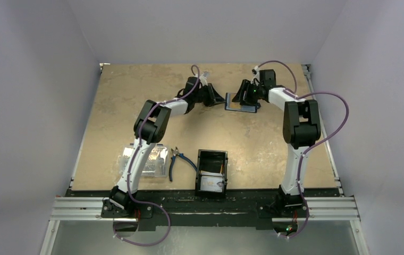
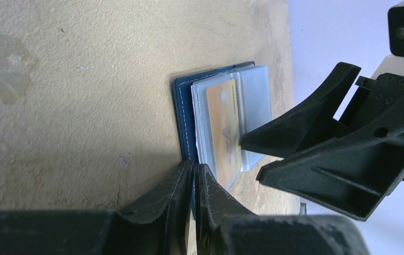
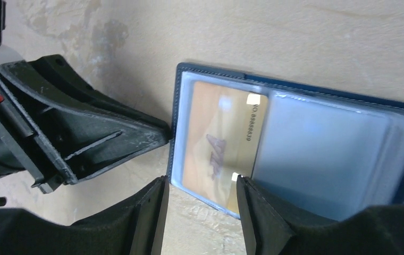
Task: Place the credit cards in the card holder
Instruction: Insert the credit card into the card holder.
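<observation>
1. At the bottom middle of the left wrist view, the left gripper (image 2: 193, 169) is seen with its fingers almost together. They seem clamped on the navy edge of the card holder (image 2: 183, 114).
2. An orange card (image 3: 216, 133) is lodged under the clear sleeve (image 3: 322, 149) at the holder's left end. Its long axis is pointed toward the right gripper (image 3: 200, 183).
3. The right gripper's fingers are kept apart, and the card lies straight ahead between them. This arm is judged the nearer for pushing.

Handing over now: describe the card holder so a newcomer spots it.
Find the table's far side, between the left claw and right claw. The card holder lies open: navy blue, an orange card under clear plastic, unlike the black tray at the near edge.
</observation>
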Robot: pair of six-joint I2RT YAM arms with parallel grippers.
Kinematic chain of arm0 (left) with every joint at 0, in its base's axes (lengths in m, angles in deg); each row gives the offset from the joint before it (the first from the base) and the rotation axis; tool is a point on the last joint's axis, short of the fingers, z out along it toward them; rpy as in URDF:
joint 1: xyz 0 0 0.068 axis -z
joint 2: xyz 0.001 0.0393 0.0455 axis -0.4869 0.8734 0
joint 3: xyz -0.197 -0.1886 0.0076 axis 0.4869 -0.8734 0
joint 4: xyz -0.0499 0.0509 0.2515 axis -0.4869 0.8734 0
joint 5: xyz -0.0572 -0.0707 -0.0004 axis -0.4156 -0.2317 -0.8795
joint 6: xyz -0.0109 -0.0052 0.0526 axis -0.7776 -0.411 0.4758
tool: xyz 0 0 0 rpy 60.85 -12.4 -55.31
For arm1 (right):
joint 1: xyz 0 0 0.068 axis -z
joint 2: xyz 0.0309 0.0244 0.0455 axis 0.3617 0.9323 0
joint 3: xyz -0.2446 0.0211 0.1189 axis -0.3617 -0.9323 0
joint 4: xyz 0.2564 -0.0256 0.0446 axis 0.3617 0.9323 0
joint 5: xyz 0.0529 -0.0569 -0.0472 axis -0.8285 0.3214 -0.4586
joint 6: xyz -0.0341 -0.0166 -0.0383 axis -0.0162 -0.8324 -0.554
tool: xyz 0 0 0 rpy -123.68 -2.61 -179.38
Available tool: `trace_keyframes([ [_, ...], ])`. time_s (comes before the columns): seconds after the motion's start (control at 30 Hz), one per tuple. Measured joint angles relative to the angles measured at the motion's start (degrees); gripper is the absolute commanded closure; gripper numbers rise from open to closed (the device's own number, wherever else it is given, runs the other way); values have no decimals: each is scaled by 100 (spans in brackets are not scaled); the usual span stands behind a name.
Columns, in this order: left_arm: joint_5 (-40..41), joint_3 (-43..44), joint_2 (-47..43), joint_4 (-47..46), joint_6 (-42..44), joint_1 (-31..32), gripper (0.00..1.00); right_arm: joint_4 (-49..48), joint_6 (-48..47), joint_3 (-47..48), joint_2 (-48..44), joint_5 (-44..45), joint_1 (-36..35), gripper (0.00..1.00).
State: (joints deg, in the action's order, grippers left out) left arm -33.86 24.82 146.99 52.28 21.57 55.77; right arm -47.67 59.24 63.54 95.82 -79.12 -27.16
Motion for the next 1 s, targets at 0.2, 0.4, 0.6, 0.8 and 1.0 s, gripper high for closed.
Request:
trace_keyframes([
  [0.2, 0, 0, -2, -2, 0, 0, 88, 260, -197, 146, -61, 533, 35, 42],
  [0.4, 0, 0, -2, -2, -2, 0, 88, 374, -240, 205, -70, 866, 11, 43],
  [0.6, -2, 0, -2, -7, -57, 2, 87, 356, -155, 227, 24, 1117, -109, 43],
  [0.8, -48, 0, 50, -131, -212, 28, 88, -162, 317, 66, 81, 518, -116, 43],
  [1.0, -52, 0, 50, -131, -214, 28, 87, -463, 623, -28, 79, -127, -76, 43],
])
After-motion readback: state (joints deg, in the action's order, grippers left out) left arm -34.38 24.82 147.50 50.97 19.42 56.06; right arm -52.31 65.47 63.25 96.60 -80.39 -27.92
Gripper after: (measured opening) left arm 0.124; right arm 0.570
